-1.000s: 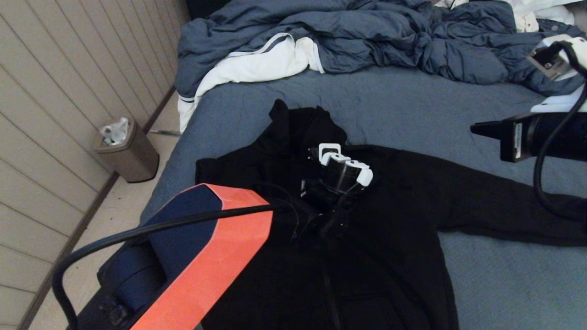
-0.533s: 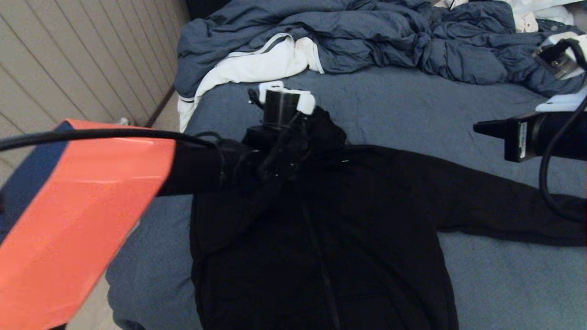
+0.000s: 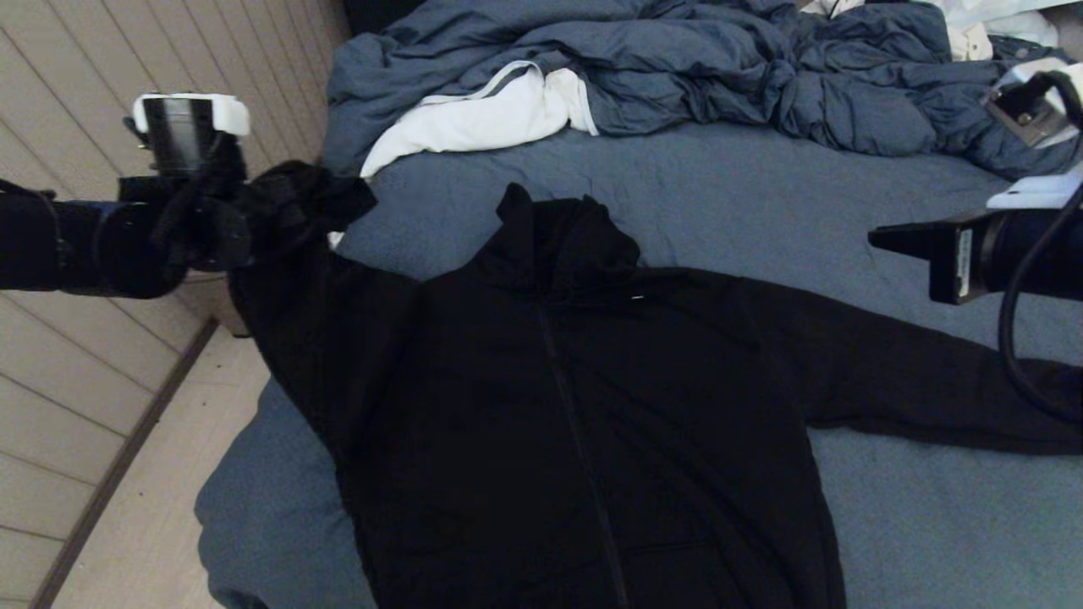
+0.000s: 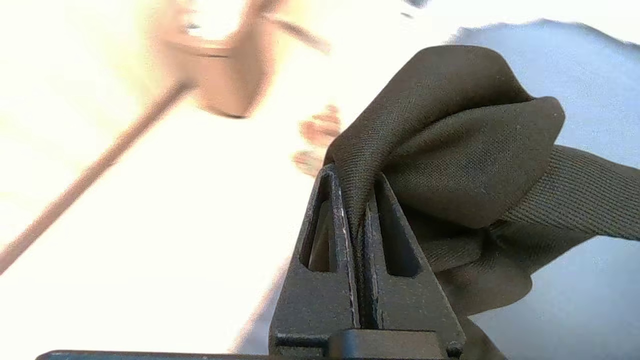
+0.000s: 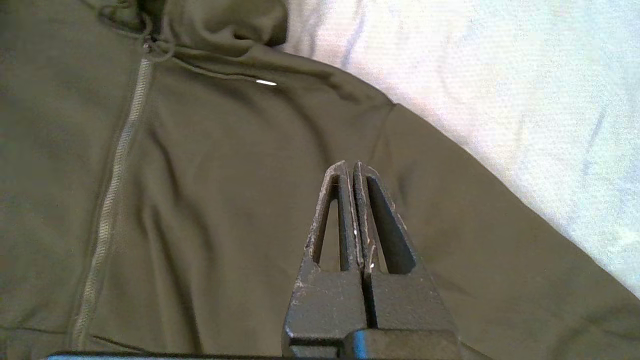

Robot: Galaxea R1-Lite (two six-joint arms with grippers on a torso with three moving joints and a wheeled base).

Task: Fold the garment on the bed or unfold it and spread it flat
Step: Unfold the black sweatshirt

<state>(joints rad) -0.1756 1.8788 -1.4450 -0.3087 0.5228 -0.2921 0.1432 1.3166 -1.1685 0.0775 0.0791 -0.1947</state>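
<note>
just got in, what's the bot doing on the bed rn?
Spreading out the black hoodie on the bed. The left gripper is shut on the hoodie's sleeve cuff and holds it out past the bed's left edge, above the floor, so that sleeve hangs stretched from the body. The body lies zipper-up, the other sleeve flat toward the right. The right gripper hovers shut and empty over the hoodie's right shoulder.

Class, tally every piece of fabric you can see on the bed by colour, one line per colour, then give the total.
Black: 1, the hooded sweatshirt, one cuff pinched in the left gripper
White: 1, the cloth with a grey stripe
Blue-grey: 2, the crumpled duvet and the bed's sheet
Total: 4
</note>
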